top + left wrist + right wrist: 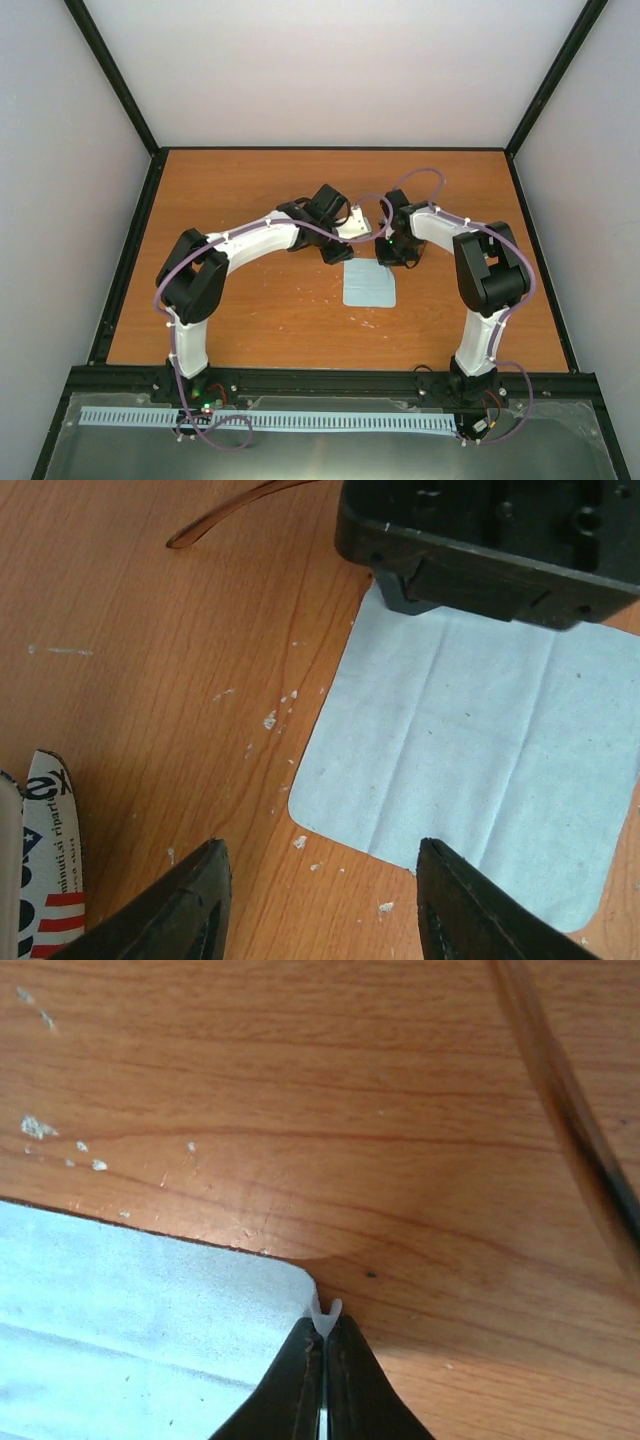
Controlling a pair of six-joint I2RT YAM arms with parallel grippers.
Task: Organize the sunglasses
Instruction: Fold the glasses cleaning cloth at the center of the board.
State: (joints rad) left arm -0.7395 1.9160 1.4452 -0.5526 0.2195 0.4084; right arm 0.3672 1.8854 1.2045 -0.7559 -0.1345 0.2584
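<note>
Right gripper point(322, 1338) is clenched on one rounded corner of the light blue cloth point(130, 1310), with a small tuft of fabric standing up between its closed fingertips at the bottom centre of the right wrist view. In the left wrist view the same gripper shows as a black block at the upper right, sitting over the cloth's far edge. The rest of the cloth lies flat and creased on the wooden table point(150, 680).

Left gripper point(320, 890) is released. Its two dark fingers point(200, 905) are spread wide at the bottom of the frame, the cloth's near rounded corner lies between them, and nothing is held.

Only part of the sunglasses point(215, 518) shows: a thin dark-brown temple arm on the bare wood at the upper left of the left wrist view, apart from the cloth. It also appears as a blurred brown strip down the right side of the right wrist view. A flag-patterned case point(45, 880) lies at the lower left, just beside the left finger.
</note>
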